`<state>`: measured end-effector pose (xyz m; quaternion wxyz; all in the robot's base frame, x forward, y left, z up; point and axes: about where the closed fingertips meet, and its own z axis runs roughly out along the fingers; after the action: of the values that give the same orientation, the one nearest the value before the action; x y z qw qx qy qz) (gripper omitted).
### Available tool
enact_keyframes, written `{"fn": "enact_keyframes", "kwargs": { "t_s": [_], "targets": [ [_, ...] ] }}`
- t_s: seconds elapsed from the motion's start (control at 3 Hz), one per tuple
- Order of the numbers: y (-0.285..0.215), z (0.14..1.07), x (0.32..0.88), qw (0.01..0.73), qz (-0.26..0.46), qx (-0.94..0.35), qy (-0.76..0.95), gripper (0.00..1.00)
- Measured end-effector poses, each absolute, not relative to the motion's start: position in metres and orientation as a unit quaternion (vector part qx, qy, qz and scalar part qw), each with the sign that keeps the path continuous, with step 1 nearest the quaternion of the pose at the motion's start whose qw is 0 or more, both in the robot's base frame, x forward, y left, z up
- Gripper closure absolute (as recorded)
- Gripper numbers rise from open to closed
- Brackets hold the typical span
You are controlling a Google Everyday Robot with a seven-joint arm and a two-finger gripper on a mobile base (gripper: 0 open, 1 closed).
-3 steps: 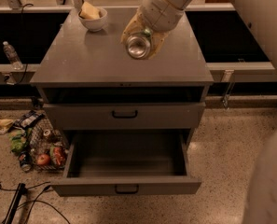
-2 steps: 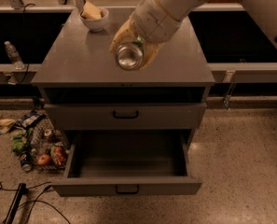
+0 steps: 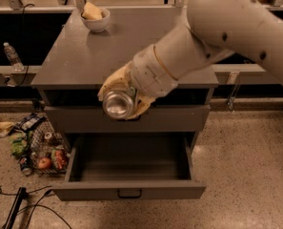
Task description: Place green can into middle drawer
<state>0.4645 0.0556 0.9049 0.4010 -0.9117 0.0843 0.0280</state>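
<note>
Gripper (image 3: 123, 109) clasps green can (image 3: 117, 104) above middle drawer (image 3: 131, 191) (open).

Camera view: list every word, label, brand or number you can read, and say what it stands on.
Nothing can be read.
green can, held by the gripper above the open middle drawer: only its silver end shows, no print.
water bottle: label too small.
packets on the floor: too blurred.
</note>
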Motion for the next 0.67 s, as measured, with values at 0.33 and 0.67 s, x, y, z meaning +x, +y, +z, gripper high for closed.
{"fn": "enact_keyframes", "kwargs": {
  "t_s": [0.33,0.67],
  "targets": [
    [0.056,0.864,0.441,0.461,0.059,-0.874,0.141,1.00],
    [0.031,0.759,0.414,0.488,0.112,-0.830,0.244,1.00]
  ]
}}
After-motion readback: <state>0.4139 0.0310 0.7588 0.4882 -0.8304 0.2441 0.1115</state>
